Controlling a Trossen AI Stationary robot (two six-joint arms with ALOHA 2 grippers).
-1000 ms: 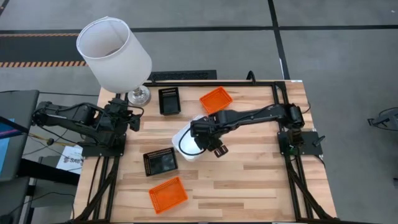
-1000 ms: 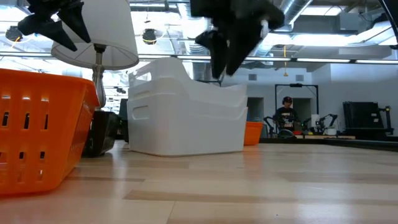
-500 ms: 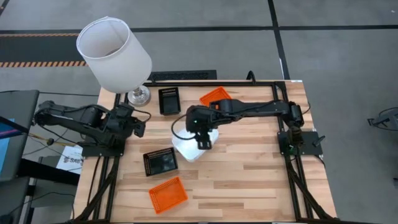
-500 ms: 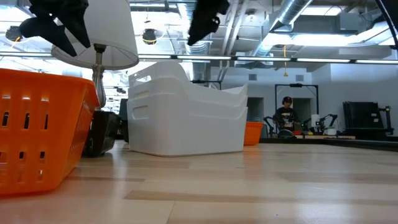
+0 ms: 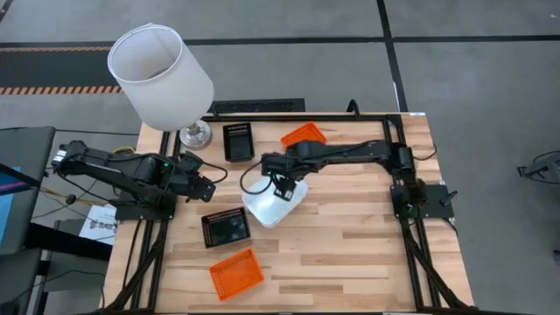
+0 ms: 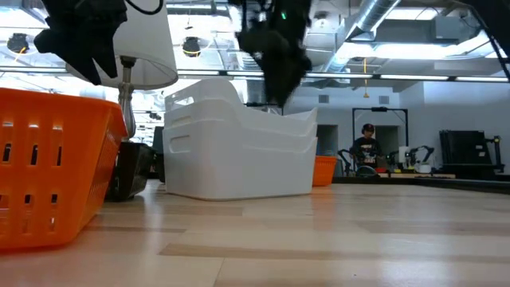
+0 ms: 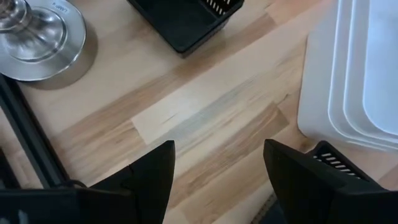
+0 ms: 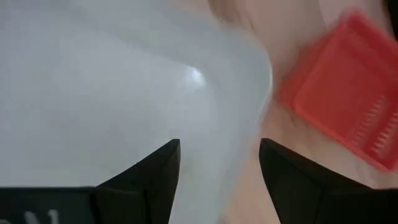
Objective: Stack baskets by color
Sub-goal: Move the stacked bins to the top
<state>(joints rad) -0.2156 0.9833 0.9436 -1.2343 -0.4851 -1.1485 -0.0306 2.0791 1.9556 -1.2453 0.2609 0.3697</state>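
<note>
White baskets (image 5: 267, 208) sit nested in one stack mid-table, also in the low view (image 6: 239, 151). One black basket (image 5: 237, 140) stands at the far side and another (image 5: 226, 227) nearer. An orange basket (image 5: 306, 134) lies far, partly under my right arm, and another (image 5: 236, 273) lies near the front edge. My right gripper (image 5: 282, 186) hangs open just above the white stack (image 8: 112, 81), pointing down. My left gripper (image 5: 206, 185) is open above bare wood (image 7: 217, 174), between the lamp base and the white stack.
A lamp with a big white shade (image 5: 160, 72) and a metal base (image 5: 195, 135) stands at the far left corner. A black frame rail (image 5: 258, 107) runs along the far edge. Bare wood lies on the table's right half.
My right gripper has swung from the near right side of the white stack toward the far side, over the stack, and rolled its wrist. My left gripper has moved toward the table's middle and sunk a little. The baskets have stayed where they were.
</note>
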